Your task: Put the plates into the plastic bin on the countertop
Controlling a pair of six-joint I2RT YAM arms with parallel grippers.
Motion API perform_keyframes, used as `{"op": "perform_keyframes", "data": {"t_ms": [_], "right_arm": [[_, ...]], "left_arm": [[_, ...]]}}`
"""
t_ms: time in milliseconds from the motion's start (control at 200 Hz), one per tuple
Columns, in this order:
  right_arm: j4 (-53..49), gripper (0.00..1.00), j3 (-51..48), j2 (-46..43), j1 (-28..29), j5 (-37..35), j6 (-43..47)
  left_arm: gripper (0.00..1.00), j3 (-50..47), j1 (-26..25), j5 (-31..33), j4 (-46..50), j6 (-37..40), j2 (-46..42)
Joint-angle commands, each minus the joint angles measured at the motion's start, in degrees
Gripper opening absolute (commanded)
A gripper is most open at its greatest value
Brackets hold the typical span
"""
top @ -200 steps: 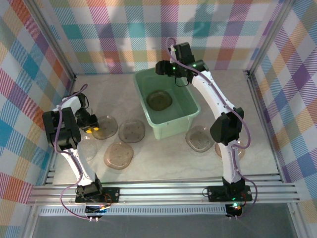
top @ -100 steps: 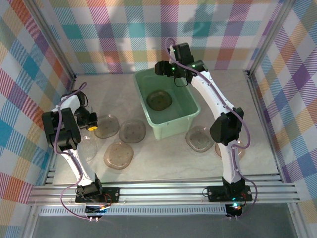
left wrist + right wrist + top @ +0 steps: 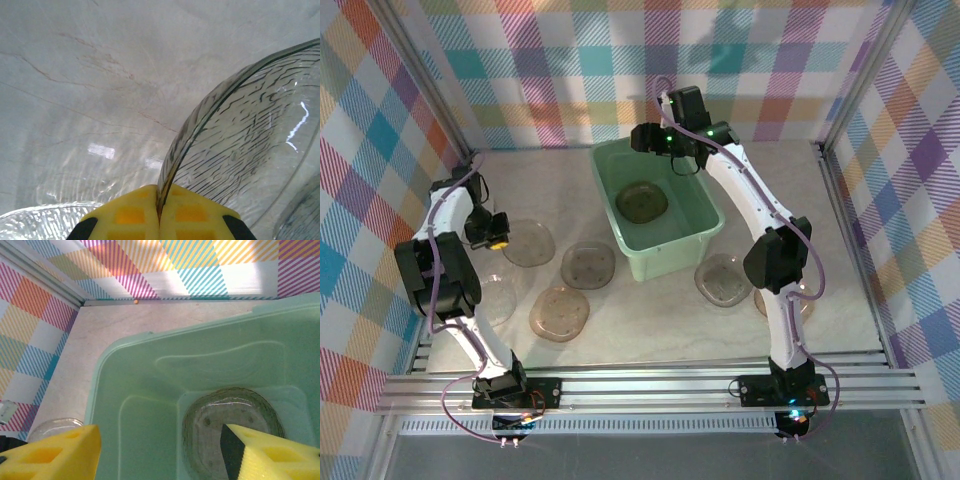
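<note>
My left gripper (image 3: pixel 496 241) is shut on the rim of a smoky brown plate (image 3: pixel 528 243) at the left of the countertop (image 3: pixel 650 320). In the left wrist view the yellow pads (image 3: pixel 130 215) pinch that plate (image 3: pixel 250 135) by its edge, tilted up. My right gripper (image 3: pixel 648 138) hangs open over the far left corner of the mint-green bin (image 3: pixel 672 258). In the right wrist view its fingers (image 3: pixel 50 452) stand wide apart above the bin (image 3: pixel 125 347), where one plate (image 3: pixel 220 415) lies flat on the bottom.
More plates lie on the countertop: two left of the bin (image 3: pixel 587 265) (image 3: pixel 559 313), a paler one (image 3: pixel 492 298) beside the left arm, one (image 3: pixel 723 280) right of the bin, and another (image 3: pixel 804 304) partly behind the right arm. Plaid walls close three sides.
My left gripper has moved farther from the bases and slightly left, taking the held plate with it. The right arm has hardly moved.
</note>
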State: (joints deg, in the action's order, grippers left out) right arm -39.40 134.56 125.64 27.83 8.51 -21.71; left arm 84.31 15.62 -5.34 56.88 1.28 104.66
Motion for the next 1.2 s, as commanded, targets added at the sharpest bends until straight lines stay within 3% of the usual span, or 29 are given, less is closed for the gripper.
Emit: {"op": "perform_keyframes", "data": {"t_ms": [0,270,490,840,1195], "right_arm": [[2.72,0.66,-0.62,-1.88,0.47,4.54,2.17],[1.25,0.66,6.88,1.26,0.38,17.78,6.69],[1.69,0.6,12.32,3.03,0.33,29.64,9.32],[-4.45,0.51,13.62,1.39,0.81,26.96,13.82],[-6.59,0.42,11.88,0.13,1.26,22.6,14.01]], "left_arm": [[0.0,2.48,0.0,-0.16,-0.24,-1.88,-4.96],[0.0,7.23,-2.27,-3.39,-7.27,-5.4,-11.84],[0.0,15.44,-6.22,-11.58,-13.82,-7.23,-12.18],[0.0,24.46,-15.06,-21.55,-16.08,-6.21,-8.61],[0.0,28.08,-19.26,-22.71,-15.4,-5.23,-5.48]]}}
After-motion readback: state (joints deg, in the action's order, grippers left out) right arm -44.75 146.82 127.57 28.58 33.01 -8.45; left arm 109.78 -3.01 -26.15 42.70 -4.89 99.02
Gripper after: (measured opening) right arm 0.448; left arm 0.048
